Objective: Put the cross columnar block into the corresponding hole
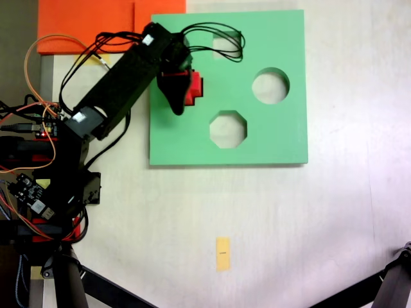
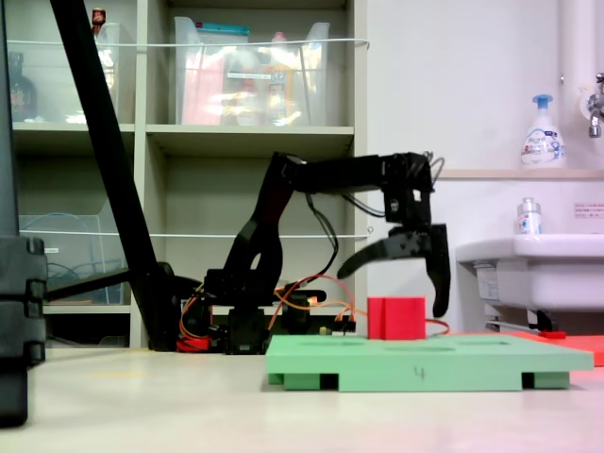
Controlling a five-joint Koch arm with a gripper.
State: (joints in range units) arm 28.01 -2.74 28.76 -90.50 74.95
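Shelving behind; side fixed view alone shows claw (image 2: 392, 288) spread wide above red block (image 2: 396, 318) on green board (image 2: 425, 360)

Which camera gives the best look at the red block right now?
The fixed view from table level: there the red block stands clear on the green board, with the open gripper above it. In the fixed view from above, the gripper covers much of the block.
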